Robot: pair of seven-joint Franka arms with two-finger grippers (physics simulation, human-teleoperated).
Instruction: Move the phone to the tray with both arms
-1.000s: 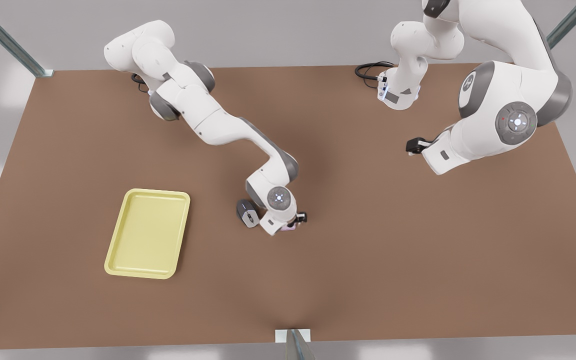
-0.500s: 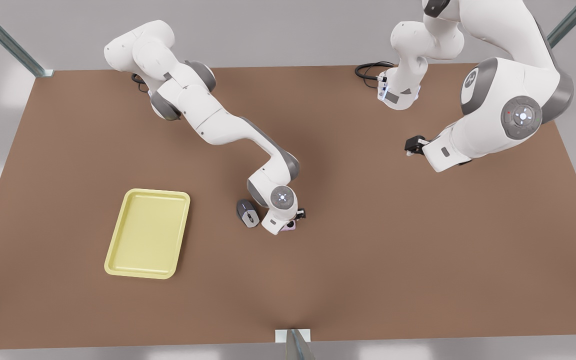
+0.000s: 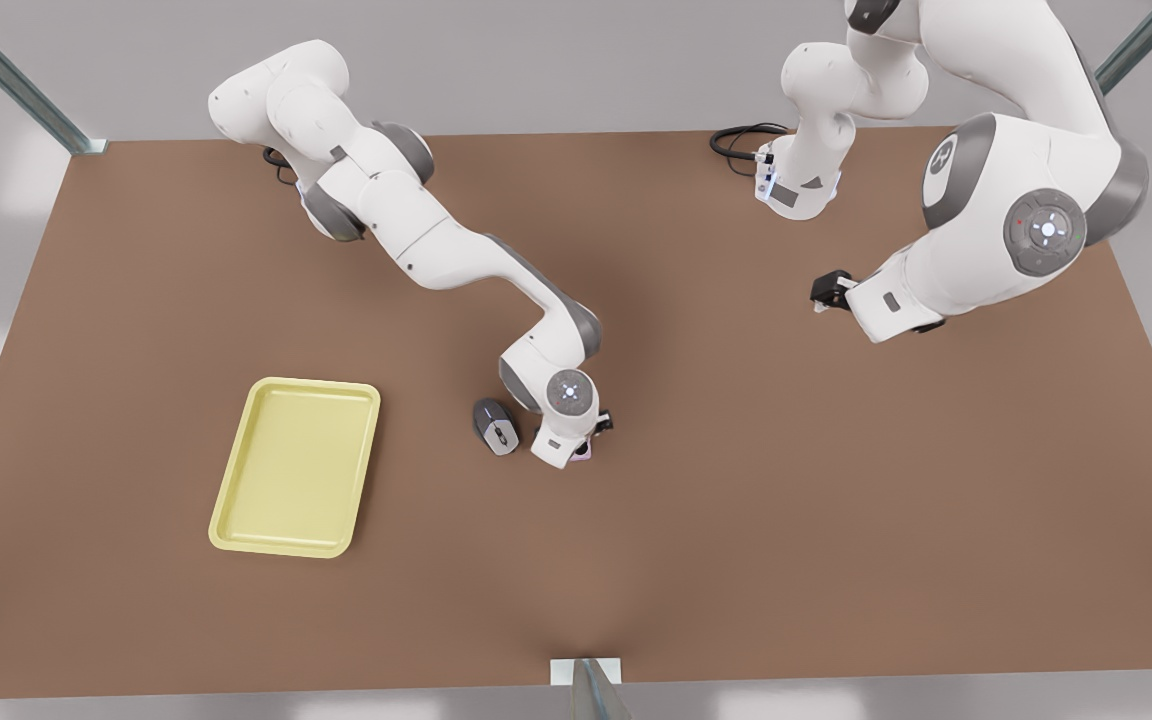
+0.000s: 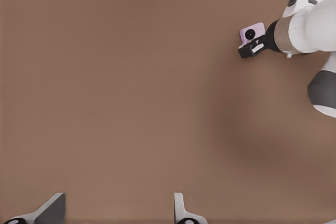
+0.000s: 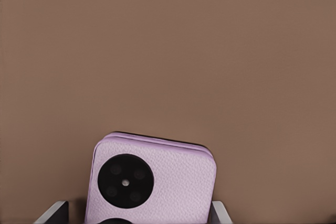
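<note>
The tray [image 3: 295,466] sits lower left on the bench [image 3: 786,480]. Mid-frame, the right gripper [image 5: 139,214] has its jaws spread either side of the phone [image 5: 152,181], not clamped. Upper right, the left gripper [image 4: 113,211] waits, jaws open.

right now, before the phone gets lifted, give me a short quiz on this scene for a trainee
1. True or false: the phone already lies in the tray.
2. Which thing lies on the table right beside the phone? A) a mouse B) a cup C) a pen
3. Fill in: the left gripper waits, open, over bare table, while the ___ gripper has a finger on either side of the phone.

Key
1. False: the phone is on the table, apart from the tray.
2. A
3. right: the right gripper, not yet shut.
</note>
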